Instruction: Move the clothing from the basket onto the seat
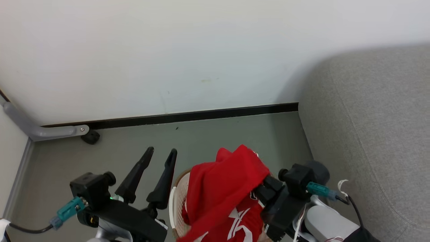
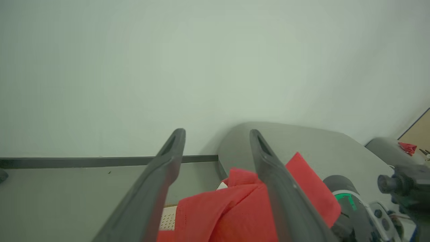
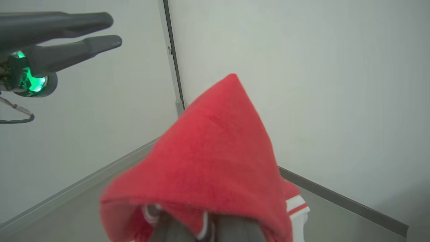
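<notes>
A bright red piece of the clothing (image 1: 221, 191) hangs draped over my right gripper (image 1: 255, 171), which is shut on it, fingers hidden under the cloth. In the right wrist view the same red cloth (image 3: 215, 161) rises in a peak over the fingers. Below it the cream basket (image 1: 176, 198) holds another red garment with white marks (image 1: 242, 225). My left gripper (image 1: 161, 153) stands open and holds nothing, just left of the basket; its fingers (image 2: 168, 168) frame the clothing (image 2: 235, 208). The grey seat (image 1: 369, 134) lies to the right.
A pale wall with a dark skirting strip (image 1: 188, 117) runs behind the grey floor (image 1: 208, 141). A grey tube with a black foot (image 1: 90, 136) sits at the left wall. Something small and red (image 2: 407, 147) lies far right on grey upholstery.
</notes>
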Robot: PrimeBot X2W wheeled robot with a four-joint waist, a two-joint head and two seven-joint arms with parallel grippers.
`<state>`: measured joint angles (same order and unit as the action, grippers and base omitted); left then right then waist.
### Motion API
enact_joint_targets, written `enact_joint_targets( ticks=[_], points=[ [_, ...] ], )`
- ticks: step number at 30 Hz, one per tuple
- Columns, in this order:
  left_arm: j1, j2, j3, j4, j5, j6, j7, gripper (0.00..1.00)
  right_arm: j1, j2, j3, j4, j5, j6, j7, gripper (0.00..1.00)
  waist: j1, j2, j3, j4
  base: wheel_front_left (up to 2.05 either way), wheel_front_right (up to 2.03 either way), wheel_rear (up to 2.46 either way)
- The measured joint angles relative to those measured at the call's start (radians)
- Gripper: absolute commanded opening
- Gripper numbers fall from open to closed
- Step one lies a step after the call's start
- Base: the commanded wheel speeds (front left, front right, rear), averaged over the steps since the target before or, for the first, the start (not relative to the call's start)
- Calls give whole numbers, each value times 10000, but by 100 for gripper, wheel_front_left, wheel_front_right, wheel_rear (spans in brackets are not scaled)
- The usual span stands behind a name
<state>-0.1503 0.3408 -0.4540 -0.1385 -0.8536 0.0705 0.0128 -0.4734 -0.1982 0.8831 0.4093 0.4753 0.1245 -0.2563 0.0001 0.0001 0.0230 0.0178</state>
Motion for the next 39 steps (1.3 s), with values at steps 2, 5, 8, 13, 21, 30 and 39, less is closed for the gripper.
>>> enact_joint_targets(
  ticks=[2, 5, 8, 13, 21, 30, 39],
  points=[
    [217, 44, -130, -50, 146, -6, -134, 100, 0, -123, -119, -46, 0, 0, 0, 0, -1, -1, 6, -143, 0, 0, 0],
    [539, 29, -322, -217, 408, -17, -410, 100, 1, -251, -334, -100, -4, 0, 0, 0, 0, -1, 29, -369, 0, 0, 0],
    [682, 17, -412, -284, 573, -96, -604, 100, 2, -307, -497, -159, -6, 0, 0, 0, 0, -1, 51, -532, 0, 0, 0],
    [771, 15, -583, -420, 880, -209, -1058, 100, 12, -468, -740, -313, -130, 0, 0, 0, 0, -1, 109, -954, 0, 0, 0],
    [828, 96, -669, -466, 1390, -451, -1689, 100, 104, -721, -1095, -802, -418, -2, 0, 0, 0, 0, 197, -1668, 0, 0, 0],
    [1132, 178, -727, -477, 1837, -545, -2180, 100, 123, -1179, -1755, -1354, -575, -142, -2, 0, -1, -1, 289, -2538, 0, 0, 0],
    [1205, 40, -811, -460, 1983, -709, -2412, 100, 121, -1772, -2508, -1871, -941, -380, -2, 0, 0, 0, 369, -3471, 0, 0, 0]
  ],
)
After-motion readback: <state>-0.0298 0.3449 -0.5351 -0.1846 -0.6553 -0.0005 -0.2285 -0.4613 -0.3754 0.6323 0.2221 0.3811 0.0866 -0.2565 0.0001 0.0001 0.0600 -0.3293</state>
